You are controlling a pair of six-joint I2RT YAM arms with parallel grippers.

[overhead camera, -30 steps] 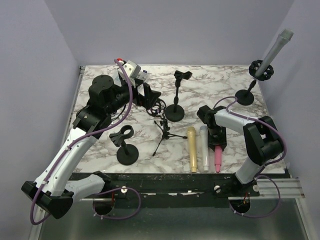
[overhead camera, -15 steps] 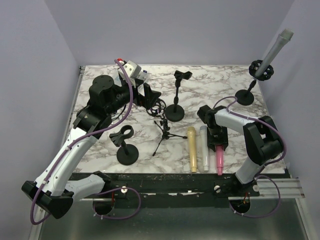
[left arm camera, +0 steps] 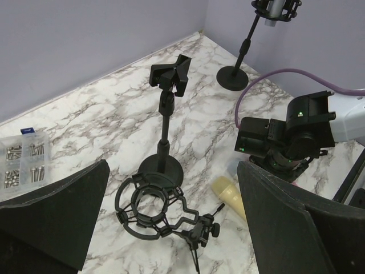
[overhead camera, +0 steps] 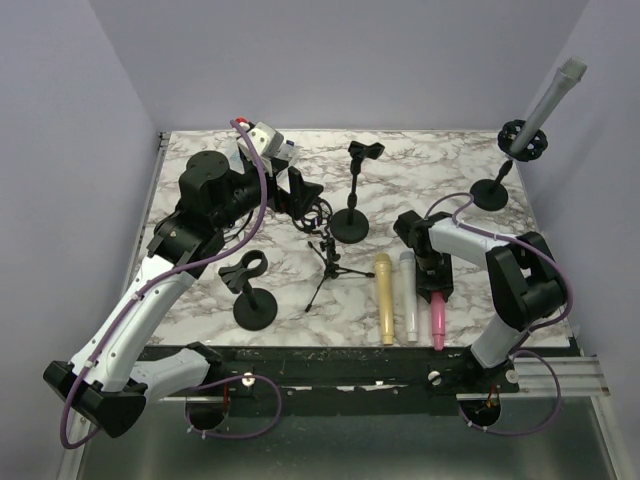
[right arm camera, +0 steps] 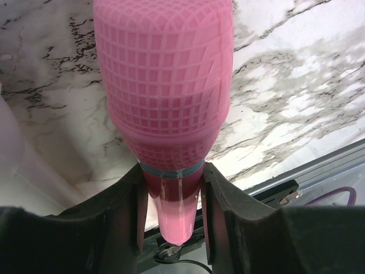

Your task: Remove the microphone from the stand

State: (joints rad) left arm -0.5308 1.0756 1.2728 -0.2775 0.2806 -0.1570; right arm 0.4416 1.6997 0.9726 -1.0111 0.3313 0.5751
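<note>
A grey microphone (overhead camera: 548, 100) stands tilted in a black shock-mount stand (overhead camera: 490, 192) at the far right; the left wrist view shows it at the top edge (left arm camera: 276, 7). My right gripper (overhead camera: 434, 280) is low near the front edge, shut on the neck of a pink microphone (right arm camera: 165, 85), whose handle runs between the fingers (right arm camera: 128, 217). From above, the pink microphone (overhead camera: 437, 318) lies pointing at the front edge. My left gripper (overhead camera: 300, 195) hangs wide open above an empty shock mount on a small tripod (left arm camera: 154, 208), holding nothing.
A yellow microphone (overhead camera: 384, 298) and a white microphone (overhead camera: 409, 295) lie side by side left of the pink one. An empty clip stand (overhead camera: 352, 200) is mid-table, another (overhead camera: 250, 295) front left. A clear box of screws (left arm camera: 23, 162) sits at the back left.
The right jaws loosened on the pink microphone, then closed on it again; it slid slightly toward the front edge. The left arm has not moved.
</note>
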